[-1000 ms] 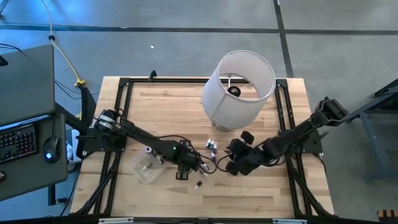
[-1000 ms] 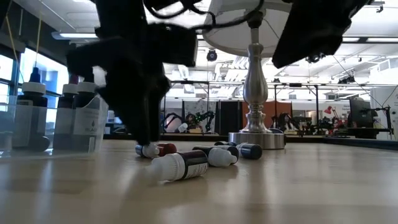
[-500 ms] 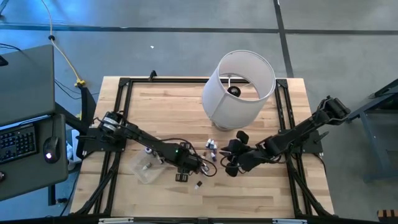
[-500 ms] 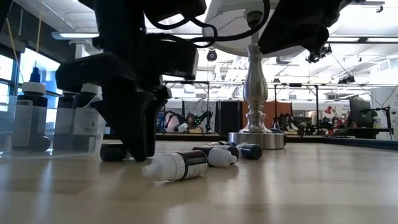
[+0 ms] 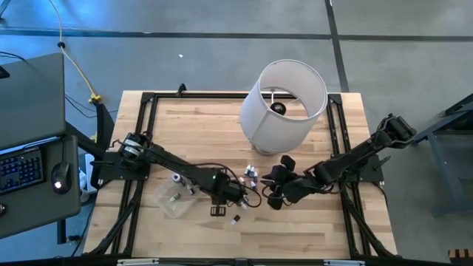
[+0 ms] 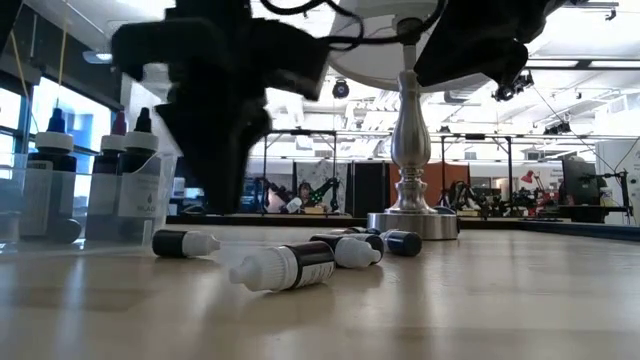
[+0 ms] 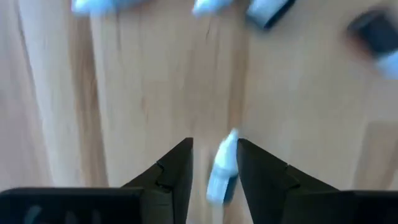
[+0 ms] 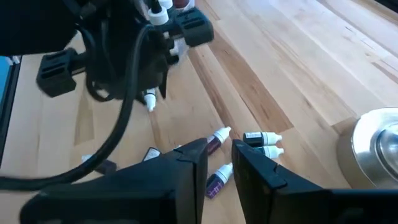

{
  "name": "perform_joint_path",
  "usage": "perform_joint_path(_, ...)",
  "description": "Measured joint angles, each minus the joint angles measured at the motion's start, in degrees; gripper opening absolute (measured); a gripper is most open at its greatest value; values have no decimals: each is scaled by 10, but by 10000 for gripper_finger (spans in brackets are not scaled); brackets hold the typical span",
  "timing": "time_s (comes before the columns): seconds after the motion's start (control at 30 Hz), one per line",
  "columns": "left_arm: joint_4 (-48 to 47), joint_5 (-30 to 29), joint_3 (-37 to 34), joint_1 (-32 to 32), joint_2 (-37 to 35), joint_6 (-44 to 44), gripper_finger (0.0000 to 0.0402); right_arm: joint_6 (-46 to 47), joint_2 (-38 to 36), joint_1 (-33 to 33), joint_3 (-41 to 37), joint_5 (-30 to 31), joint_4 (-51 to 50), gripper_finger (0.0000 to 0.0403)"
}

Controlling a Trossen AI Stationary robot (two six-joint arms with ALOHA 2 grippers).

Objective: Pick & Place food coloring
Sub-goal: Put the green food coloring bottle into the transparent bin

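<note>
Left gripper (image 7: pixel 213 163): fingers part open over a tiny white-capped dark food-colouring bottle (image 7: pixel 221 167) beside the clear plastic tub (image 5: pixel 171 198).
Right gripper (image 8: pixel 218 163): narrowly parted, empty.

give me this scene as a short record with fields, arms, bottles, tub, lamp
left pincer: above the wooden table near its middle, fingers either side of a small white-capped food coloring bottle; not gripping it
right pincer: hovering over the loose bottles, empty
loose bottles: several tiny white-capped ones lying on their sides
clear plastic tub: holds upright bottles with dark and pink caps
lamp: big white lampshade on a silver metal base, at the far side
</note>
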Motion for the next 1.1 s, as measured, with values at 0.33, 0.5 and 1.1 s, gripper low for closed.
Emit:
perform_joint_path(0.33, -28, 3, -26, -12, -1, -6, 151, 0, 0, 0, 0, -21, 2, 67)
perform_joint_path(0.5, -21, -4, -28, -12, -1, -2, 153, 0, 0, 0, 0, -21, 7, 67)
perform_joint_path(1.1, 12, 18, -26, -11, 36, 7, 121, 0, 0, 0, 0, -21, 11, 67)
